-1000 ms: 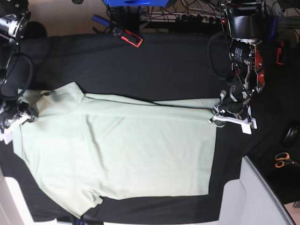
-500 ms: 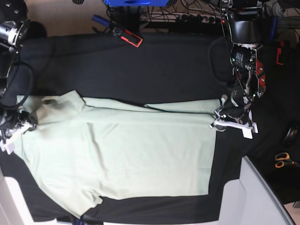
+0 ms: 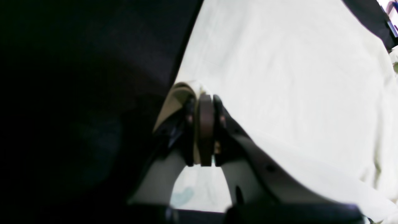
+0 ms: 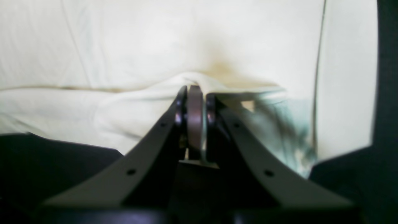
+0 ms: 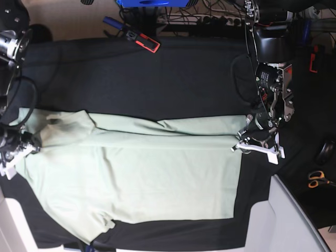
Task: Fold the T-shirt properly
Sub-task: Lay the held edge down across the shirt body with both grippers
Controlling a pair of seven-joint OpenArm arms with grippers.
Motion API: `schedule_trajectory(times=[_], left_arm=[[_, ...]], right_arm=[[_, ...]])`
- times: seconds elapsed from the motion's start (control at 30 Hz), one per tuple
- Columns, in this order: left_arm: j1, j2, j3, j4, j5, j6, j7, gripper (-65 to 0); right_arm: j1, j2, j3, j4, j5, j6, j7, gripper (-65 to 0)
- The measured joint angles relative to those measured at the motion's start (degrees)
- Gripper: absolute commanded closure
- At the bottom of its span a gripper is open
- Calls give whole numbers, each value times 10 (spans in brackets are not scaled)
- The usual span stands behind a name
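Note:
The pale mint T-shirt [image 5: 147, 178] lies spread on the black tablecloth [image 5: 173, 79], with its far edge doubled over into a narrow band. My left gripper [image 5: 239, 145] is at the shirt's right end, shut on a pinch of the shirt's edge [image 3: 186, 90]; the left wrist view shows that gripper [image 3: 203, 101] with its pads pressed together on the cloth. At the shirt's left end, by the sleeve, my right gripper [image 5: 30, 143] is shut on a raised fold [image 4: 189, 77]. Up close that gripper [image 4: 194, 90] has cloth bunched at its tips.
A red-and-black tool [image 5: 143, 41] lies at the table's far edge beside a blue object [image 5: 152, 2] and cables. Orange-handled scissors [image 5: 316, 179] lie at the far right. A grey-white panel [image 5: 286, 220] fills the near right corner.
Both grippers have moved toward the near side of the table, carrying the shirt's far edge with them. The folded-over band has shifted nearer.

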Motion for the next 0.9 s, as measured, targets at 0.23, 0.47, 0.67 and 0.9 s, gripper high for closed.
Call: schedule_trajectory(times=[0.23,0.47,0.67,0.9], left_arm=[[-5,0,0,-1,1,-1,0,0],[-28,0,0,-34,1,-1,0,0],[-44,0,0,-76,2,-1,-2,0],[-54,-5,43,-78,1,-1,-27,0]], right_arm=[[28,11,-51,-63,1,0,48,0],[40,11,-59,-96,1,0,70,0],[45,14,-59,-96,1,0,72,0],[52,14,-59,-96,1,0,84,0]])
